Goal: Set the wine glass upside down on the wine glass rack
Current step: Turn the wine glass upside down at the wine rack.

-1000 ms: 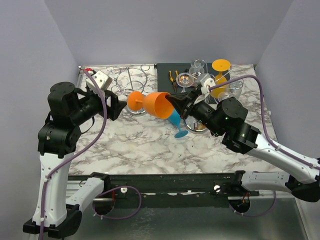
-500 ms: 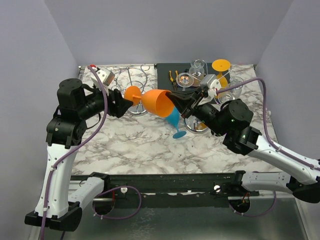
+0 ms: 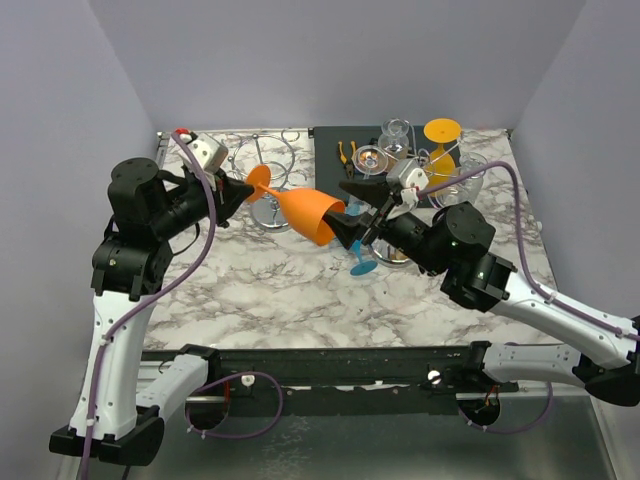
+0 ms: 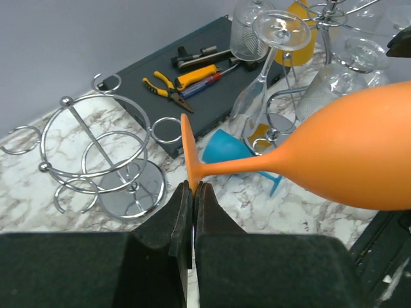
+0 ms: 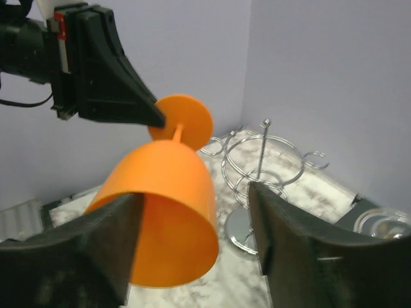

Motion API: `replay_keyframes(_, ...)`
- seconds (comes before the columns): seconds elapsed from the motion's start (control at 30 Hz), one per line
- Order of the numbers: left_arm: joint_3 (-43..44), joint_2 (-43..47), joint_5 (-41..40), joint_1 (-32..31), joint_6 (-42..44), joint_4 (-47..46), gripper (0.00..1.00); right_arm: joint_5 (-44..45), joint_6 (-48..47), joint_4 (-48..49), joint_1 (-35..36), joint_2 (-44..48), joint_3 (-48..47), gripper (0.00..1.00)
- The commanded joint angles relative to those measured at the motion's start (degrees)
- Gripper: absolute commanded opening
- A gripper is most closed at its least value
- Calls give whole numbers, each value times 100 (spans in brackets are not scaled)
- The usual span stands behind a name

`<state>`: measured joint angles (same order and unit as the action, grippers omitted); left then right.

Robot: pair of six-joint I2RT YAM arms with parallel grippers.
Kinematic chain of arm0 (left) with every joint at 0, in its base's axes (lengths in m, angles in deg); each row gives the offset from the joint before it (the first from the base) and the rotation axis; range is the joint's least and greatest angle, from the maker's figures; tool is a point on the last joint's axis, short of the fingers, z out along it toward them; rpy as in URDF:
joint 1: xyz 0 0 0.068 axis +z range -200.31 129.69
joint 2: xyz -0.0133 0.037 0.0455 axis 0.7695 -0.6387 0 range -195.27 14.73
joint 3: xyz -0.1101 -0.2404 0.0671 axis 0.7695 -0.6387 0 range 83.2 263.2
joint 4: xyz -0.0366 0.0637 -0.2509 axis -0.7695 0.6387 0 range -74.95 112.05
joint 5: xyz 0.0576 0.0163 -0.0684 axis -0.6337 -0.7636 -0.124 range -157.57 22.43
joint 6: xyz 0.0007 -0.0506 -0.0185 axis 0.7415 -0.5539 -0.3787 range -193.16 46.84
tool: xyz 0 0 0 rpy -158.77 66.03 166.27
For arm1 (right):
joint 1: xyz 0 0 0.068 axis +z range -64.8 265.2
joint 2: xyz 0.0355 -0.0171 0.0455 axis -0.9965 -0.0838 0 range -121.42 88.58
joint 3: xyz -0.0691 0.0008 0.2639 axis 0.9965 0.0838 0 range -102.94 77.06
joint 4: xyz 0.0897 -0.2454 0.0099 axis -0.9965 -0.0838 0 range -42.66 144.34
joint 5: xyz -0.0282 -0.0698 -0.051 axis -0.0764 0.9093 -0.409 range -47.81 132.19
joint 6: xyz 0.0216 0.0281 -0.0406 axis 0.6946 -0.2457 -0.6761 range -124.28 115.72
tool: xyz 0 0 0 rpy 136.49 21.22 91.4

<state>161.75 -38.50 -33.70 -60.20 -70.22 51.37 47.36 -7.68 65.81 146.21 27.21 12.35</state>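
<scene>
The orange wine glass point(image 3: 310, 215) hangs sideways in the air over the middle of the table. My left gripper point(image 3: 243, 188) is shut on the rim of its round foot point(image 4: 187, 151), as the left wrist view shows point(image 4: 192, 187). My right gripper point(image 3: 350, 210) stands open around the mouth of the bowl point(image 5: 167, 218). One finger point(image 5: 83, 256) is at the bowl's edge and the other finger point(image 5: 302, 244) stands well apart from it. The empty chrome wine glass rack point(image 3: 268, 170) stands at the back left, just behind the glass's foot.
A blue glass point(image 3: 355, 245) lies on the marble under the right gripper. Behind it a second rack point(image 3: 430, 175) holds clear glasses and an orange one point(image 3: 442, 135). A dark tray point(image 3: 335, 140) with pliers sits at the back centre.
My left gripper closed on the glass's foot and my right gripper opened off the bowl. The glass has sunk a little and tilted, bowl end lower.
</scene>
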Motion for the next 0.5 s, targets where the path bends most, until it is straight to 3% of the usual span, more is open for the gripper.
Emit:
replay_keyframes(0.0, 245, 49, -321, -31, 1571, 172, 0, 95, 1, -256, 9, 191, 80, 80)
replay_keyframes(0.17, 301, 265, -864, -31, 4198, 454, 0, 483, 93, -866, 7, 693, 466, 96)
replay_keyframes(0.33, -96, 612, -1439, -31, 6269, 702, 0, 691, 109, -1367, 8, 875, 516, 97)
replay_keyframes(0.47, -592, 777, -1912, -31, 7226, 728, 0, 494, 98, -1353, 7, 693, 364, 97)
